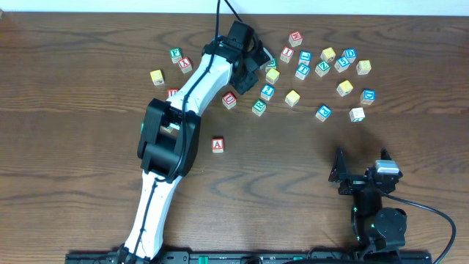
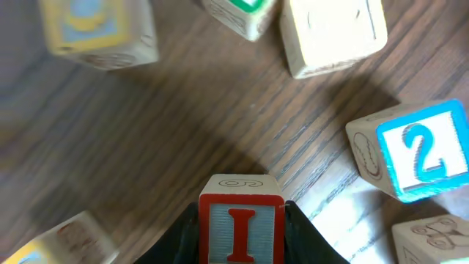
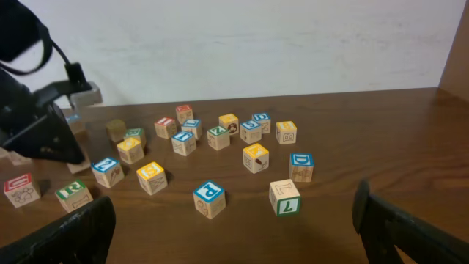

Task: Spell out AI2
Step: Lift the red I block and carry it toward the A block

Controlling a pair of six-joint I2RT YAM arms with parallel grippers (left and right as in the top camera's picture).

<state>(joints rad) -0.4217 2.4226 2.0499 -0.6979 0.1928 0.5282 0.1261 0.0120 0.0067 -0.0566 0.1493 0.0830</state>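
Note:
The cube with a red "I" [image 2: 242,220] sits between the black fingers of my left gripper [image 2: 242,238], which is shut on it. In the overhead view that gripper [image 1: 251,64] reaches into the cluster of cubes at the back, and the "I" cube is hidden under it. The blue "2" cube [image 2: 423,150] lies just to the right of the held cube, also seen from above [image 1: 268,91]. The red "A" cube [image 1: 218,144] stands alone nearer the table's middle. My right gripper [image 1: 361,167] rests open at the front right, nothing between its fingers [image 3: 73,235].
Several other lettered cubes lie scattered across the back [image 1: 322,70], and a few sit left of the arm [image 1: 176,59]. A blue "P" cube [image 3: 209,198] and a green "7" cube [image 3: 284,196] are nearest the right gripper. A pale cube [image 2: 333,33] lies ahead of the left gripper.

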